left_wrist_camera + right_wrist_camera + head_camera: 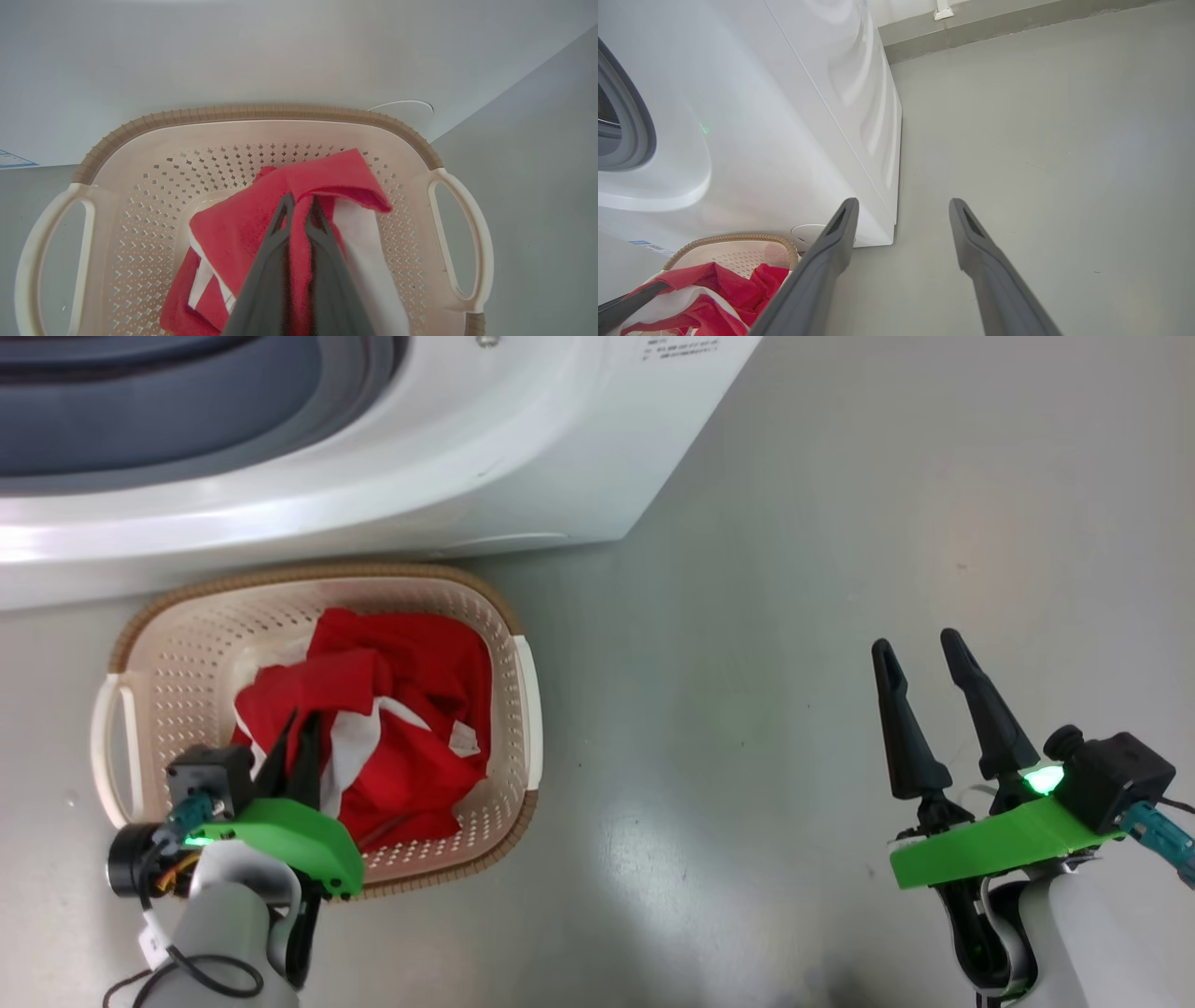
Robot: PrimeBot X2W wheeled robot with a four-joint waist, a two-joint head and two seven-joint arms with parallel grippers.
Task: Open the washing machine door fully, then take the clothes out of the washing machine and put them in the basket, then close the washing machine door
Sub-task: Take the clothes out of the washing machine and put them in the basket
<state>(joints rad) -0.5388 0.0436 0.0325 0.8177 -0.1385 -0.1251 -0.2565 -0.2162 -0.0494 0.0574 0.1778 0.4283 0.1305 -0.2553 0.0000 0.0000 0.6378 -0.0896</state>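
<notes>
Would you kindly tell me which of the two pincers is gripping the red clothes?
The left pincer, shut on the clothes in the basket; the right pincer stands open over the floor.

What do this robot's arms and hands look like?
The left hand and right hand each have two long tapering dark fingers on a bright green bracket with a glowing green light. Black wrist cameras carry teal plugs; forearms are pale, a black cable loops by the left.
</notes>
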